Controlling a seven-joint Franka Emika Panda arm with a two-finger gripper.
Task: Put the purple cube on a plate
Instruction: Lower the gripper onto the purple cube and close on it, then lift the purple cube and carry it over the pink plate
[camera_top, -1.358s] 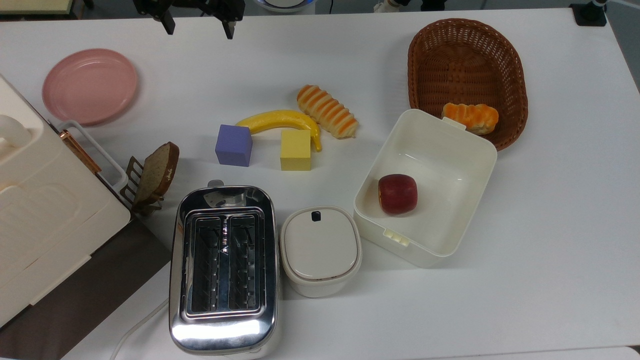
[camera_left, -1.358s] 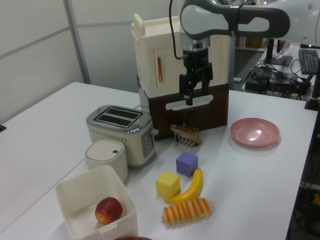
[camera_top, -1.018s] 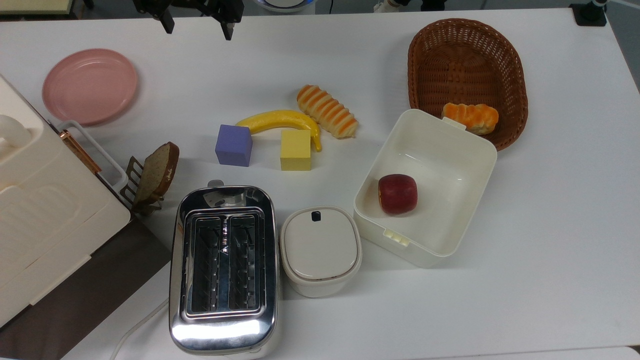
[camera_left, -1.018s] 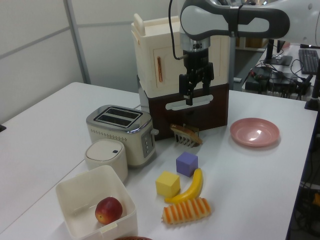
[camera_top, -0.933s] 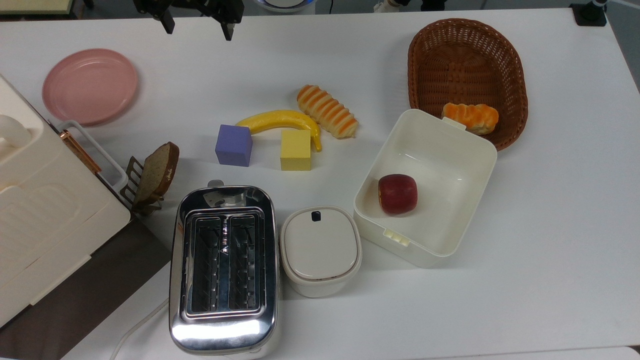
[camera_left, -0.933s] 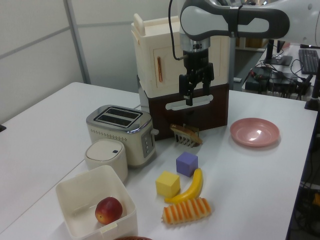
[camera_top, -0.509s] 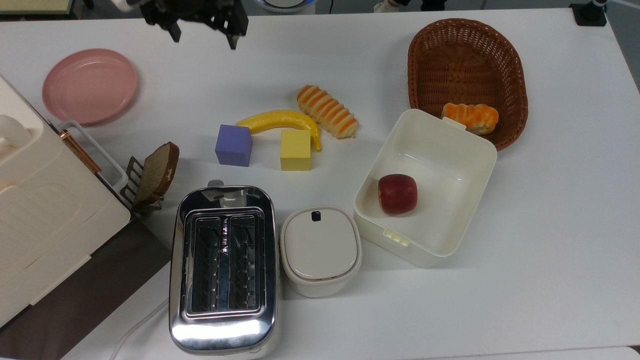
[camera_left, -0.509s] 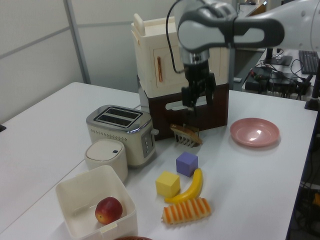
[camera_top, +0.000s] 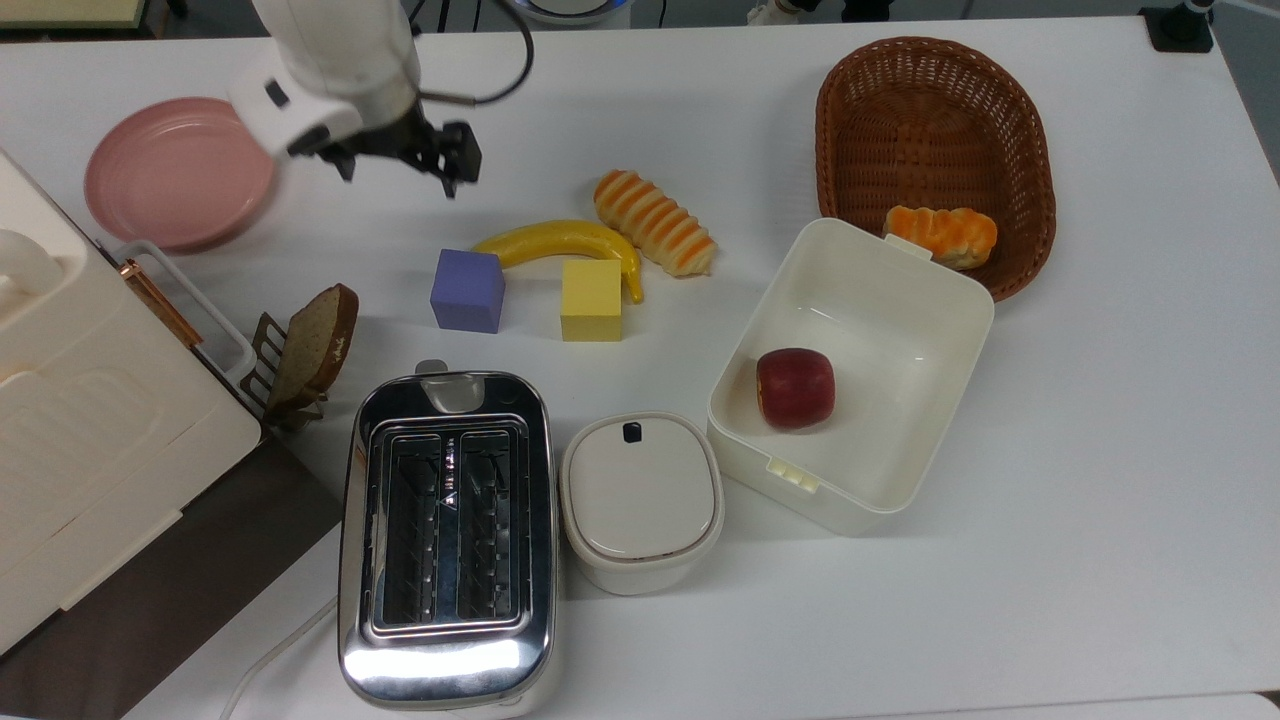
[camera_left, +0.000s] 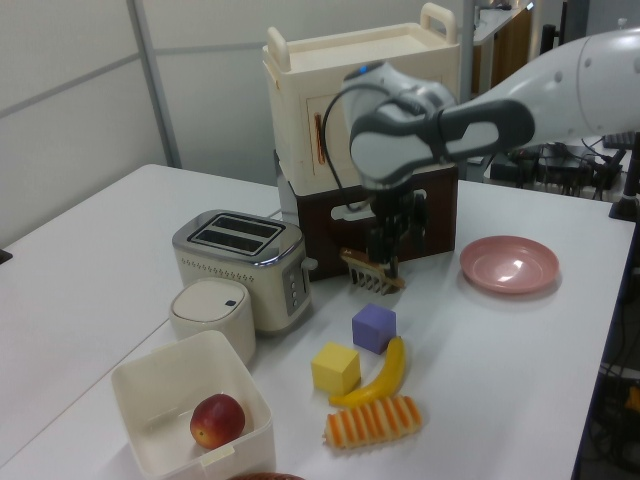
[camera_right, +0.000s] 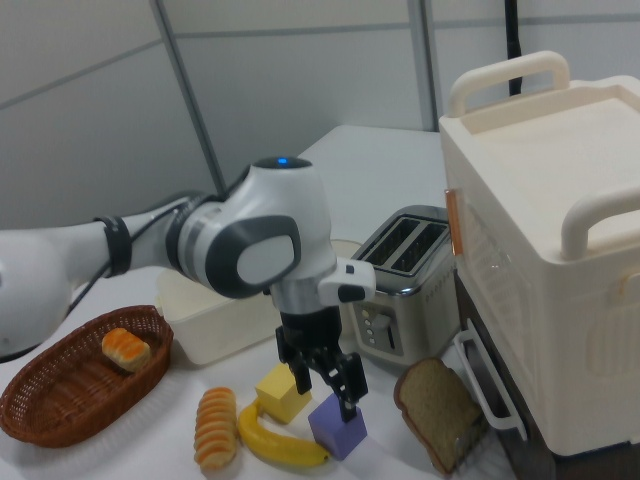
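The pincer (camera_top: 397, 176), fingers spread and empty, hangs above the white worktop (camera_top: 1100, 420) between one pink plate (camera_top: 180, 170) and one purple cube (camera_top: 467, 290), which sits beside one yellow cube (camera_top: 591, 299) and one banana (camera_top: 560, 242).

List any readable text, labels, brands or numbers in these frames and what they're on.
None can be read.
The toaster has a small mark between its slots, too small to read.
The lidded white container carries a dark square on its lid, no lettering visible.
The purple cube, yellow cube and plate have plain faces.
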